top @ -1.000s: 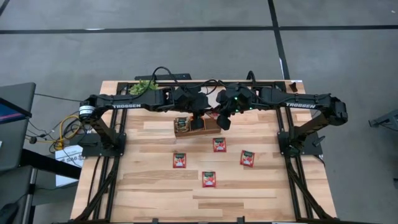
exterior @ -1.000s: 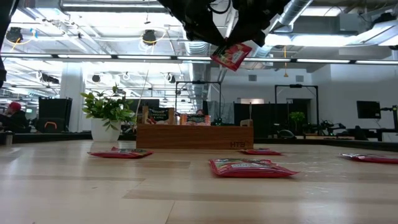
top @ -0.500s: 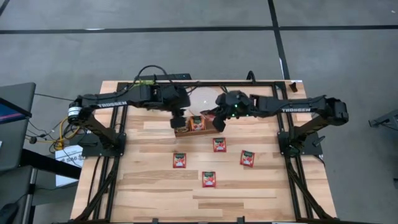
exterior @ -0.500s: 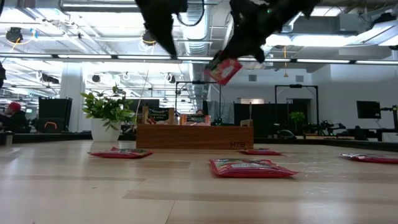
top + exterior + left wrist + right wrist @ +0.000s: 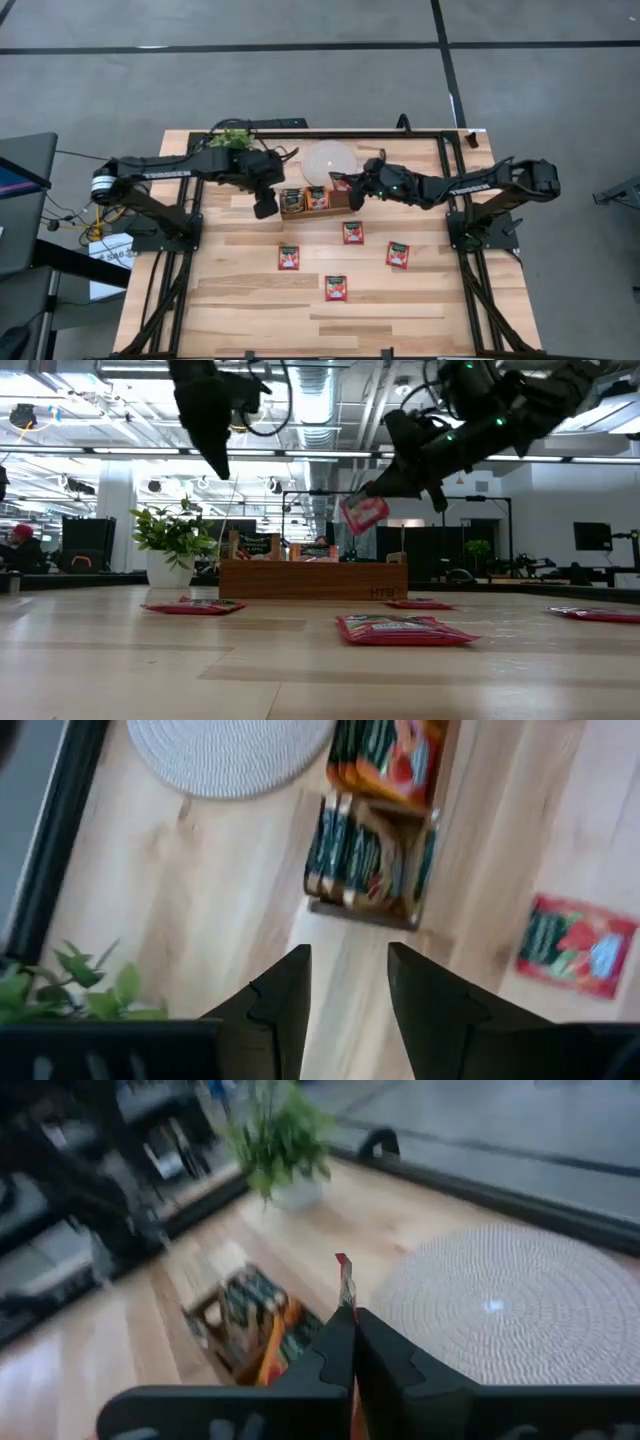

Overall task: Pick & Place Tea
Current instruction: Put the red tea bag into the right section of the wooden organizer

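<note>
The brown wooden tray stands at the table's far middle, with tea sachets standing upright in its left and middle compartments. My right gripper is shut on one red sachet above the tray's right end. My left gripper hangs open and empty just left of the tray, high above the table. Several red sachets lie flat on the table nearer the front. My right gripper pinches the sachet's upper edge between its two fingers. The fingers slant down from the table's right. In the right wrist view the sachet shows edge-on between the fingertips. It hangs tilted below them, clear of the tray.
A round white disc lies behind the tray. A small potted plant stands at the far left. A black frame runs along the table's far edge and sides.
My left gripper has drawn away from above the tray toward the table's left edge. My right gripper has come down toward the tray with its sachet, which now hangs lower, close over the tray's right end.
</note>
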Available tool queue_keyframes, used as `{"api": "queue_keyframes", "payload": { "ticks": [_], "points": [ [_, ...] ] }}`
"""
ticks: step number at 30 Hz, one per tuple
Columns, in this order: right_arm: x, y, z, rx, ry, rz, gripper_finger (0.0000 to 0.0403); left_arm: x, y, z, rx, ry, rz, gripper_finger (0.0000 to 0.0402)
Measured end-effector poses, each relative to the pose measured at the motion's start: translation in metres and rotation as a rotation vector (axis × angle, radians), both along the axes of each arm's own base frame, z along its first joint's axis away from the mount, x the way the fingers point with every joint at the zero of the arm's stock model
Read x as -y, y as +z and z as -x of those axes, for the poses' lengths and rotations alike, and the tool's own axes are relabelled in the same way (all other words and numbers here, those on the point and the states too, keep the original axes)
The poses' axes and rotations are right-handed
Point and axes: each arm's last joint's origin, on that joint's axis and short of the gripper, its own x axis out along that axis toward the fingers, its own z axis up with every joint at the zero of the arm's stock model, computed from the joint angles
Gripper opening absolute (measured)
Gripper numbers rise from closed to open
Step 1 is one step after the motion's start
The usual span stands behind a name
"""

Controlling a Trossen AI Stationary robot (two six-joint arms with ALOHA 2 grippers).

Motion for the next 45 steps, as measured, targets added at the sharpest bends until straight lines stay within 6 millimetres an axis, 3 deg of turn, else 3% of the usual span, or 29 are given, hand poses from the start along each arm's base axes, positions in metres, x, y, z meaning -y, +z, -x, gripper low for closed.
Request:
{"api": "queue_keyframes", "payload": {
  "ticks": [8, 17, 23, 30, 45],
  "points": [
    [-0.001, -0.020, 0.013, 0.059, -0.009, -0.046, 0.0000, 0.009, 0.002, 0.035, 0.188, 0.080, 0.102, 0.0128],
    [-0.001, -0.045, 0.001, 0.026, 0.003, -0.055, 0.0000, 0.015, 0.004, 0.061, 0.381, 0.112, 0.126, 0.0128],
    [0.006, -0.055, -0.006, 0.025, -0.022, -0.051, 0.0000, 0.019, -0.005, 0.076, 0.418, 0.150, 0.183, 0.0128],
    [0.010, -0.057, -0.006, 0.008, -0.031, -0.020, 0.0000, 0.022, -0.020, 0.084, 0.413, 0.165, 0.242, 0.0128],
    [0.011, -0.059, -0.006, -0.006, -0.034, -0.021, 0.0000, 0.022, -0.018, 0.082, 0.439, 0.143, 0.227, 0.0128]
  ]
}}
